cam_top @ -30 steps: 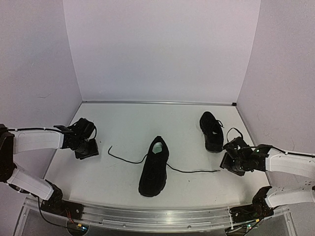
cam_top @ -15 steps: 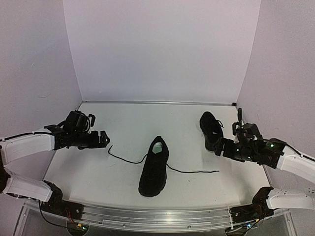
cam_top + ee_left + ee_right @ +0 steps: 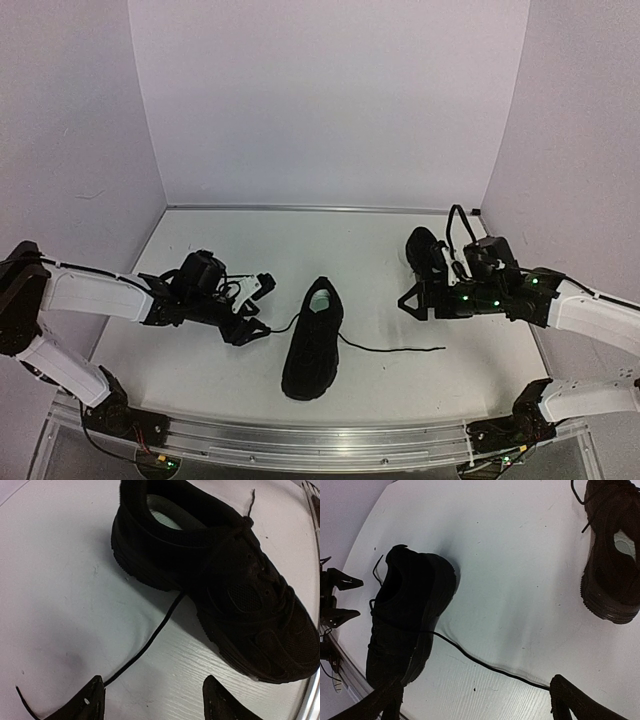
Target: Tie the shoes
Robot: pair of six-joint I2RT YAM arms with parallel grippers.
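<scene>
One black shoe (image 3: 310, 350) lies in the middle of the table, its pale green insole (image 3: 322, 297) showing, toe toward the near edge. It also shows in the left wrist view (image 3: 240, 590) and the right wrist view (image 3: 405, 620). Its laces are untied. One lace (image 3: 150, 645) runs left past a finger (image 3: 92, 702) of my open left gripper (image 3: 152, 702), which hovers left of the shoe (image 3: 257, 308). The other lace (image 3: 485, 665) runs right to a finger (image 3: 570, 702) of my open right gripper (image 3: 475, 702). The second shoe (image 3: 612, 555) lies at the back right.
In the top view the second shoe (image 3: 422, 250) is partly hidden behind my right arm (image 3: 490, 285). White walls close in the table at the back and both sides. A metal rail (image 3: 300, 435) runs along the near edge.
</scene>
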